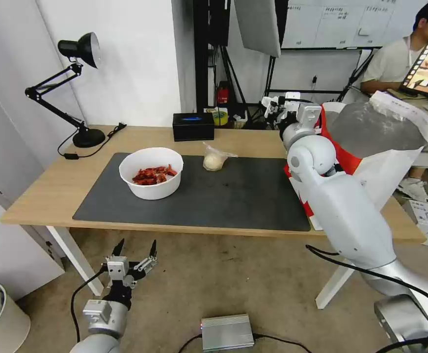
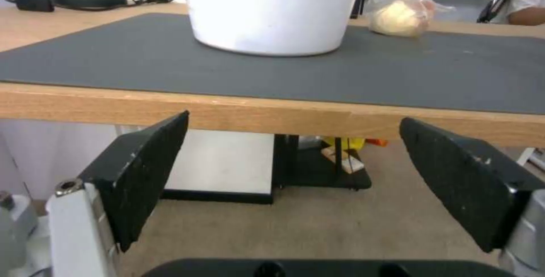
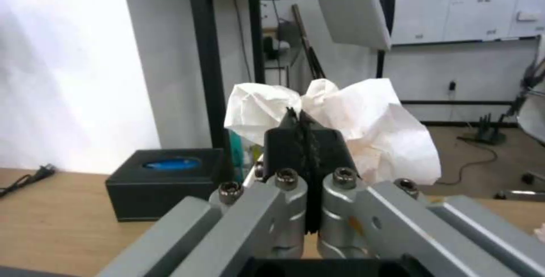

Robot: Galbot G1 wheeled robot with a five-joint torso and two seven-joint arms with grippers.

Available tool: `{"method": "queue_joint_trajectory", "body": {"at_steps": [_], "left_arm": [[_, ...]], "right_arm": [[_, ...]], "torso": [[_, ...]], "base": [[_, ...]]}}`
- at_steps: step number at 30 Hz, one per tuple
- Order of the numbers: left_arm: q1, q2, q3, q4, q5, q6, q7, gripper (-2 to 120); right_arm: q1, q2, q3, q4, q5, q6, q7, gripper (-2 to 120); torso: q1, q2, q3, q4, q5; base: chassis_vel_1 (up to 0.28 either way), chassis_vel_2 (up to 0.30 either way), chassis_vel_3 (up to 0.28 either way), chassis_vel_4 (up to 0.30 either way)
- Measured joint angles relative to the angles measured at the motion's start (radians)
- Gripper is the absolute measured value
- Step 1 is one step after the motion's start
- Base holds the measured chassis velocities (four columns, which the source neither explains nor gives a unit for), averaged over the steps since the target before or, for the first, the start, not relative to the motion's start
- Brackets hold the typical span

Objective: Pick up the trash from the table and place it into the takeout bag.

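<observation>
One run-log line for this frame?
right gripper: shut on crumpled tissue, raised beside takeout bag | left gripper: open, low before table | bowl, small bag: on mat

the light-wood table (image 1: 52,189) carries a dark grey mat (image 1: 224,196), a black lamp (image 1: 87,135) and a black box (image 1: 193,126).

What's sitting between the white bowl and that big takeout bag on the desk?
In the head view, a small clear bag with a whitish lump, then bare grey mat.

White bowl (image 1: 151,172) holds red scraps (image 1: 153,175); dark grey mat (image 1: 233,196) on light-wood worktop (image 1: 52,186); white tissue (image 3: 363,119); black box (image 1: 193,126).
</observation>
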Motion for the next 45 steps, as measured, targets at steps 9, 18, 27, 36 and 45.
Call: {"method": "queue_joint_trajectory", "body": {"at_steps": [9,18,27,36,45], "left_arm": [[0.02,-0.01,-0.005,-0.002,0.011,-0.011,0.0,100],[0.022,-0.016,-0.004,0.002,0.016,-0.014,0.0,100],[0.015,-0.016,0.0,0.01,0.017,-0.015,0.0,100],[0.01,-0.015,0.002,0.018,0.017,-0.016,0.0,100],[0.007,-0.016,0.005,0.024,0.017,-0.018,0.0,100]], "right_arm": [[0.026,0.017,-0.016,-0.045,-0.001,0.025,-0.039,0],[0.061,0.029,-0.022,-0.067,0.004,0.071,-0.081,0],[0.07,0.036,-0.026,-0.081,0.015,0.089,-0.126,0],[-0.003,0.056,-0.039,-0.077,0.026,0.012,-0.099,0],[-0.025,0.082,-0.055,-0.076,0.078,-0.007,-0.09,0]], "torso": [[0.0,0.0,0.0,0.0001,0.0],[0.0,0.0,0.0,0.0001,-0.0001],[0.0,0.0,0.0,0.0,-0.0001],[0.0,0.0,0.0,-0.0001,0.0001],[0.0,0.0,0.0,0.0,0.0]], "base": [[0.0,0.0,0.0,0.0],[0.0,0.0,0.0,0.0],[0.0,0.0,0.0,0.0],[0.0,0.0,0.0,0.0],[0.0,0.0,0.0,0.0]]}}
